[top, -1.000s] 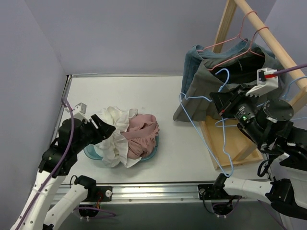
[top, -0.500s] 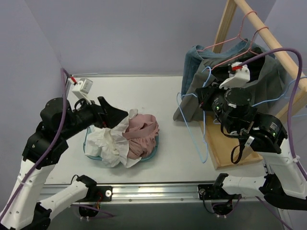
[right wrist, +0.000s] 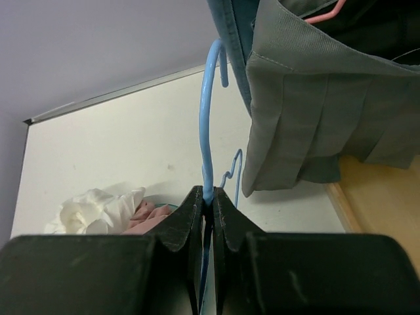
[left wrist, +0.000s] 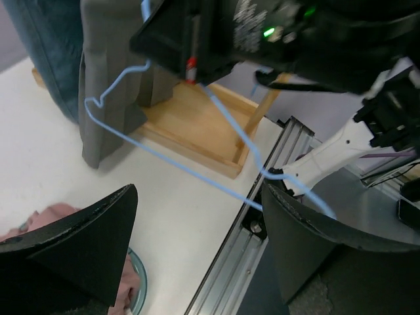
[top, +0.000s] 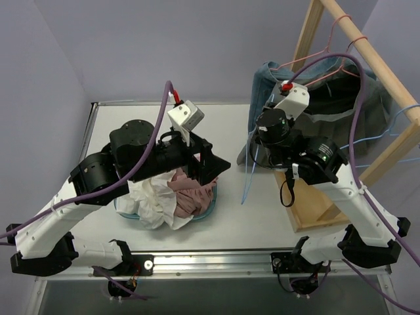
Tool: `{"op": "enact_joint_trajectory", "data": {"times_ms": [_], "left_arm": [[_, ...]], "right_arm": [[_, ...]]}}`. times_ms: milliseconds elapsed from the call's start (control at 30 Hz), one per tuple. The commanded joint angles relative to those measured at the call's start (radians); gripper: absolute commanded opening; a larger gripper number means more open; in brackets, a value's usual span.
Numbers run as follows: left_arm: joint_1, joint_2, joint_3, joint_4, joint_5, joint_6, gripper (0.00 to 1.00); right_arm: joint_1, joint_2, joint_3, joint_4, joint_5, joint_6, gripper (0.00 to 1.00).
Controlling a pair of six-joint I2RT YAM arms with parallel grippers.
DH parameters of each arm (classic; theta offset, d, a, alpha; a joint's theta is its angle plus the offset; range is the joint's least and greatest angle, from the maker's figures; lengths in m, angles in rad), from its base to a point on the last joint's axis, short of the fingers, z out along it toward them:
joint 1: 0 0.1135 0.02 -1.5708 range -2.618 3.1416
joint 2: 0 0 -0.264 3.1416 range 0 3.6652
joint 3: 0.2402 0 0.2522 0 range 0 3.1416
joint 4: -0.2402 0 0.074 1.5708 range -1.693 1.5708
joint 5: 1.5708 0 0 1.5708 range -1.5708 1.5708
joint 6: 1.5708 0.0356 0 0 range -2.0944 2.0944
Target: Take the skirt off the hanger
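Here my right gripper (right wrist: 207, 200) is closed tight on the blue hanger (right wrist: 204, 144) beside the grey skirt (right wrist: 315, 118); my left gripper (left wrist: 200, 197) is wide open, holding nothing.

The pleated skirt (right wrist: 315, 118) is plain grey, the denim garment (right wrist: 231, 39) a faded blue. The wire hanger (right wrist: 205, 131) is light blue and the second hanger (right wrist: 328, 12) pink. The rack (top: 380, 69) is pale wood and the desk (top: 164, 131) white. The teal basin (top: 125, 211) holds a white cloth (top: 149, 197) and a dusty-pink cloth (top: 193, 193).
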Motion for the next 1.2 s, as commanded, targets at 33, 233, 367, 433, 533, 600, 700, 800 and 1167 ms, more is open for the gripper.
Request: {"op": "enact_joint_trajectory", "data": {"times_ms": [33,233,367,433,533,600,700,800,1167], "left_arm": [[-0.064,-0.001,0.1,-0.018,-0.107,0.074,0.85],[-0.099,0.007,0.068,-0.029,-0.064,0.062,0.83],[-0.191,0.024,0.037,-0.015,-0.13,0.092,0.83],[-0.221,0.056,0.063,-0.035,-0.159,0.103,0.83],[-0.276,0.096,0.106,-0.05,-0.211,0.135,0.84],[-0.297,0.117,0.126,-0.068,-0.23,0.151,0.84],[-0.314,0.166,0.171,-0.122,-0.276,0.157,0.84],[-0.331,0.203,0.191,-0.165,-0.356,0.151,0.84],[-0.334,0.257,0.186,-0.222,-0.491,0.139,0.63]], "right_arm": [[-0.01,0.004,-0.002,-0.036,0.131,0.064,0.0],[-0.042,0.033,0.012,-0.046,0.147,0.067,0.0],[-0.062,0.059,0.021,-0.033,0.122,0.056,0.0],[-0.068,0.072,0.025,-0.032,0.118,0.053,0.0],[-0.071,0.081,0.033,-0.026,0.109,0.05,0.0],[-0.076,0.081,0.038,-0.018,0.101,0.047,0.0],[-0.077,0.079,0.053,-0.019,0.079,0.044,0.0],[-0.077,0.069,0.07,-0.024,0.061,0.039,0.0],[-0.079,0.036,0.121,-0.033,-0.017,0.033,0.0]]}}
